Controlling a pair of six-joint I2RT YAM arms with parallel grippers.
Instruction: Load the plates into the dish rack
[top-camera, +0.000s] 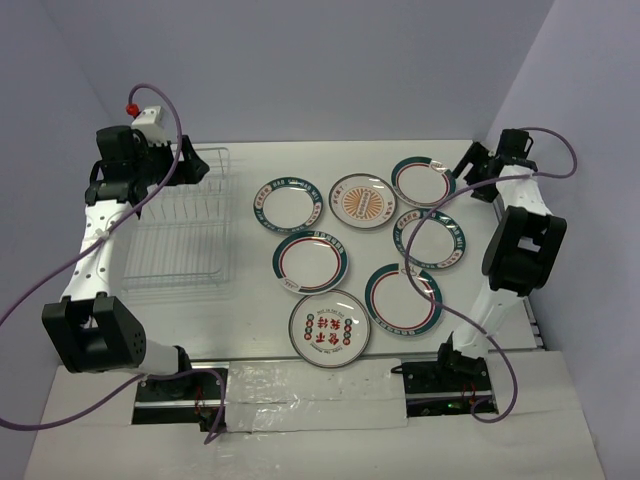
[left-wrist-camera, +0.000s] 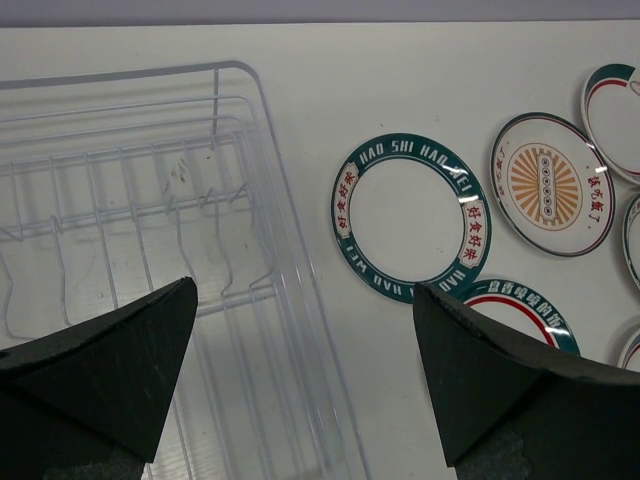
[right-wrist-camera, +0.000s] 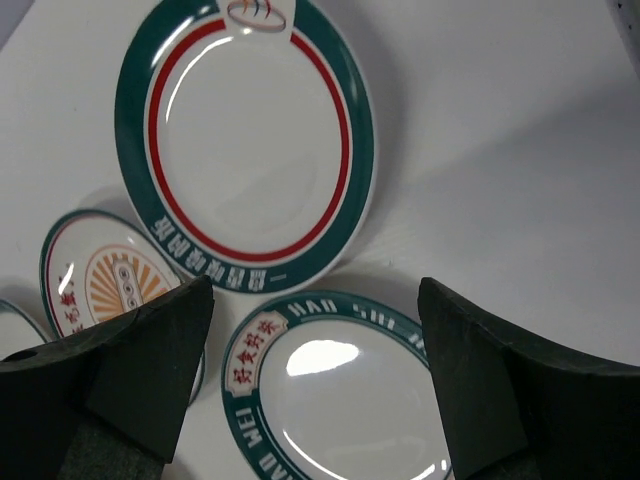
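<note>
- Plates: seven, laid flat right of dish rack, none loaded
- Left gripper, right gripper: both spread wide, nothing held
- Risk: flat rims poorly pinched, plate dropped, neighbours knocked

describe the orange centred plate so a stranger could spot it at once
Find the wire dish rack on the table's left; the plates lie flat to its right. In the far row of three, the orange-centred plate is the middle one. Only it has an orange sunburst centre and a thin dark rim; its neighbours have broad green bands around plain white.
</note>
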